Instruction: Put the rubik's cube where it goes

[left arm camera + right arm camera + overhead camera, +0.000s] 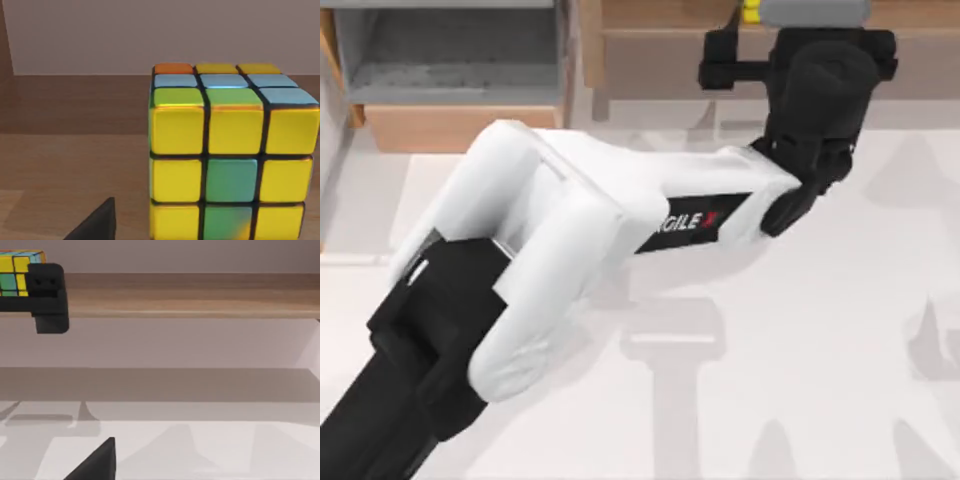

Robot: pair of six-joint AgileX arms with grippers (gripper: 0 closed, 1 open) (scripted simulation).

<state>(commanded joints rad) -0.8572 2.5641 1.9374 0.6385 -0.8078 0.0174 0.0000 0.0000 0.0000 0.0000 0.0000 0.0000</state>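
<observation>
Left hand at wooden shelf edge, rubik's cube on shelf

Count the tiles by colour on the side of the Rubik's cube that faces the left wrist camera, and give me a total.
Near side of the mostly yellow, gridded rubik's cube, with the left gripper beside it at the brown wooden shelf:
Yellow tiles: 7
Green tiles: 2
Total: 9

Overhead top view, close wrist views
</observation>
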